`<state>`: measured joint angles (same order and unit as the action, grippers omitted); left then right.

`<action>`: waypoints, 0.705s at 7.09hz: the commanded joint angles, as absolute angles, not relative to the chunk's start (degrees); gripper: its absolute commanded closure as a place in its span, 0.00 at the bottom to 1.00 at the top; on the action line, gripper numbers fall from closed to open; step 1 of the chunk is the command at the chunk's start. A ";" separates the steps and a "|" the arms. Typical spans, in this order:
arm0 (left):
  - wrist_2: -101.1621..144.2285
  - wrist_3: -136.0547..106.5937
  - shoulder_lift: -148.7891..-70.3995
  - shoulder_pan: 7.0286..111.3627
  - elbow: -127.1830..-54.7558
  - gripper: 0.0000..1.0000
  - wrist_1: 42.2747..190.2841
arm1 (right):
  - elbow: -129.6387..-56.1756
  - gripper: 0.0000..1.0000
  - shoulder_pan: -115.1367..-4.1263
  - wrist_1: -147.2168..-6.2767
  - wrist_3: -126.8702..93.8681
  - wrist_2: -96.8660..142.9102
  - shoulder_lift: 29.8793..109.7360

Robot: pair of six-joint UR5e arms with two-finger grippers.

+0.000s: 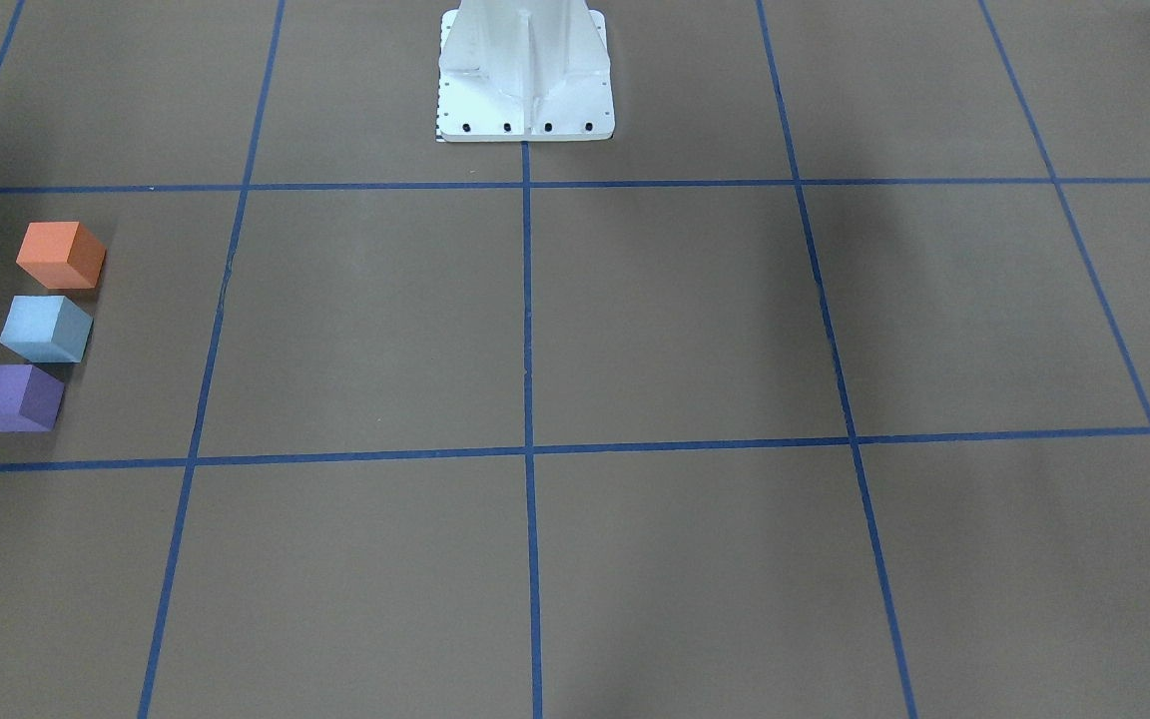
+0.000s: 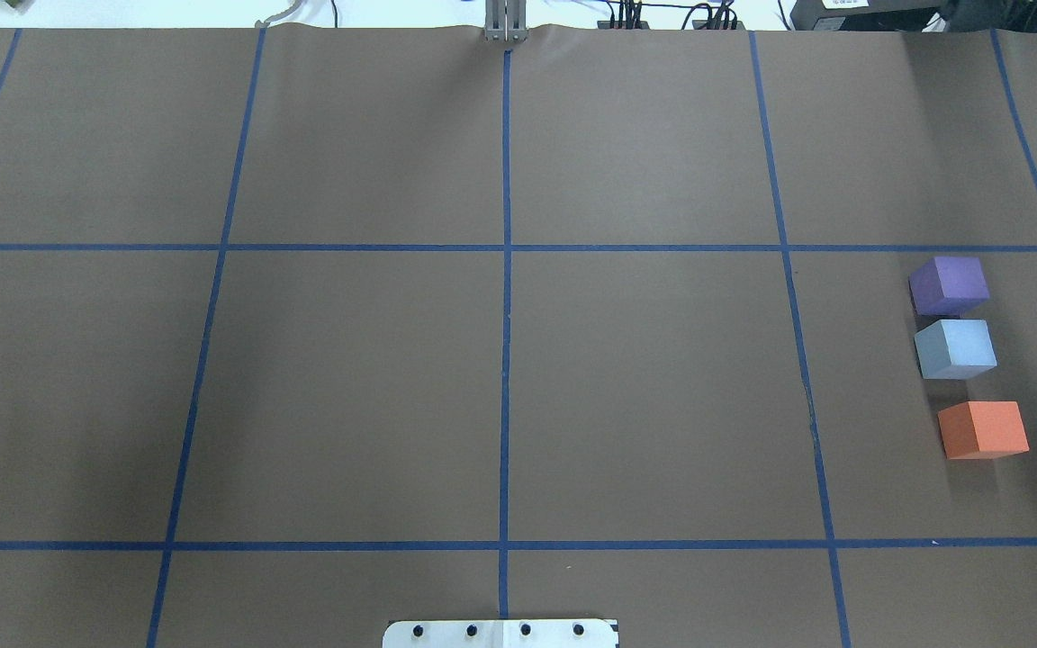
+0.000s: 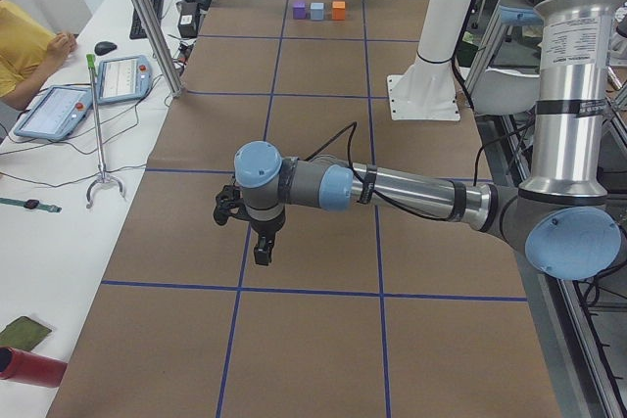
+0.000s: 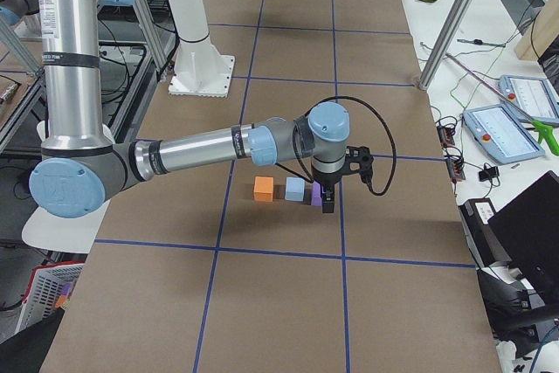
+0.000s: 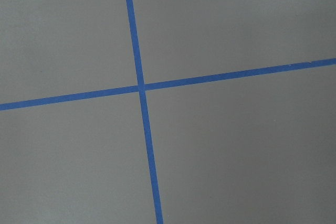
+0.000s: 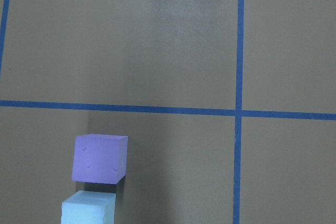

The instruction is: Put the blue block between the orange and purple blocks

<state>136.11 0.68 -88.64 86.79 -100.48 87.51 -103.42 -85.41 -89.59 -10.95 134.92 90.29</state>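
The blue block (image 2: 955, 348) is sitting between the purple block (image 2: 949, 285) and the orange block (image 2: 982, 429), the three making a short column at the right edge of the overhead view, purple uppermost and orange lowest. The blue block is standing just beside the purple one, and a slightly wider strip of bare surface (image 2: 347, 378) is showing between it and the orange one. Whether blue and purple are touching is hard to tell, though the right wrist view, where both are sitting at the lower left of the frame, is showing a thin shadowed gap between them. All three are resting flat in one square of the grid that the blue tape lines (image 2: 505, 360) are marking on the brown surface. In the front-facing view the same column is lying at the far left, orange on top, and the white base (image 1: 525, 100) is standing at top centre. In the right side view the right gripper (image 4: 327, 203) is hanging at the centre of the frame, pointing down, in front of the purple end of the row and hiding part of that block. I cannot tell how its jaws are standing. In the left side view the left gripper (image 3: 263, 252) is hanging left of centre, pointing down, well apart from the blocks at the top of that frame, and its jaws cannot be judged either. The left wrist view is showing only a crossing of two tape lines.
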 commanded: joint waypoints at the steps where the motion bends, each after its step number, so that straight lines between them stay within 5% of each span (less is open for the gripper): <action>1: 136.05 0.62 -88.50 86.75 -100.45 0.00 87.54 | -103.10 0.00 -84.91 -89.65 -10.99 134.91 90.52; 5: 136.05 0.62 -88.51 86.66 -100.02 0.00 87.63 | -103.10 0.00 -84.81 -89.56 -10.99 134.83 90.44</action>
<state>136.06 0.68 -88.50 86.67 -100.04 87.62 -103.08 -84.84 -89.56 -11.03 134.89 90.51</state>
